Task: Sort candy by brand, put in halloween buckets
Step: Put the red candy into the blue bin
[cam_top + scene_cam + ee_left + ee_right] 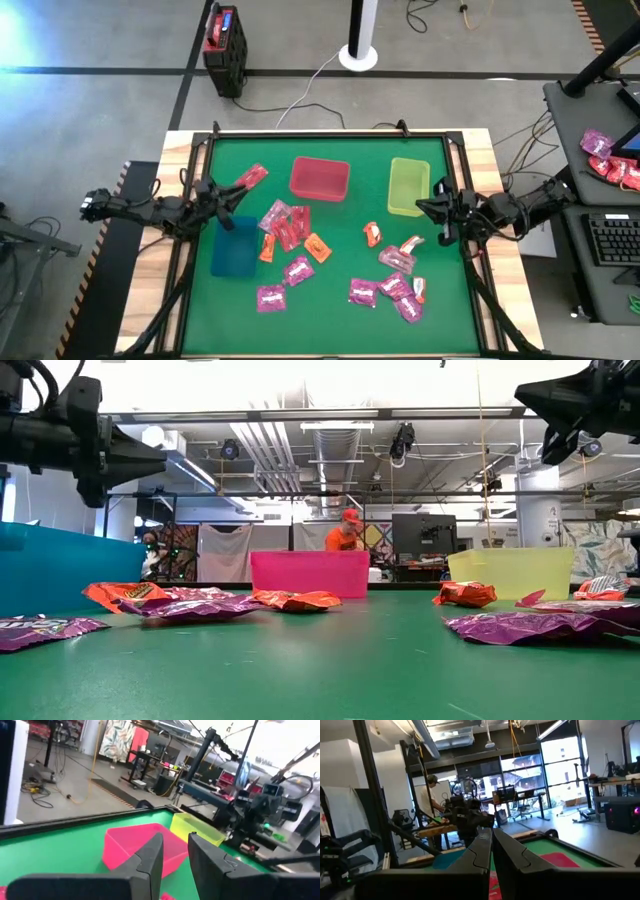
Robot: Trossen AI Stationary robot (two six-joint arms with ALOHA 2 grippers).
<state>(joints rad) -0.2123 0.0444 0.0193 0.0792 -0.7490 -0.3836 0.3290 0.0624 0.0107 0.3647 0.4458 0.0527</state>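
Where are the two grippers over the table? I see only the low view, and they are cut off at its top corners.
Observer: From above, the left gripper hangs by the far end of the blue bin; the right gripper is beside the green bin.
Operator: Do they hold candy?
Observer: No. The left wrist view shows a small empty gap between its fingers; the right wrist view shows fingers closed on nothing.
Operator: Is any bin filled?
Observer: In the high view I see no packet inside any bin, the pink-red bin included.
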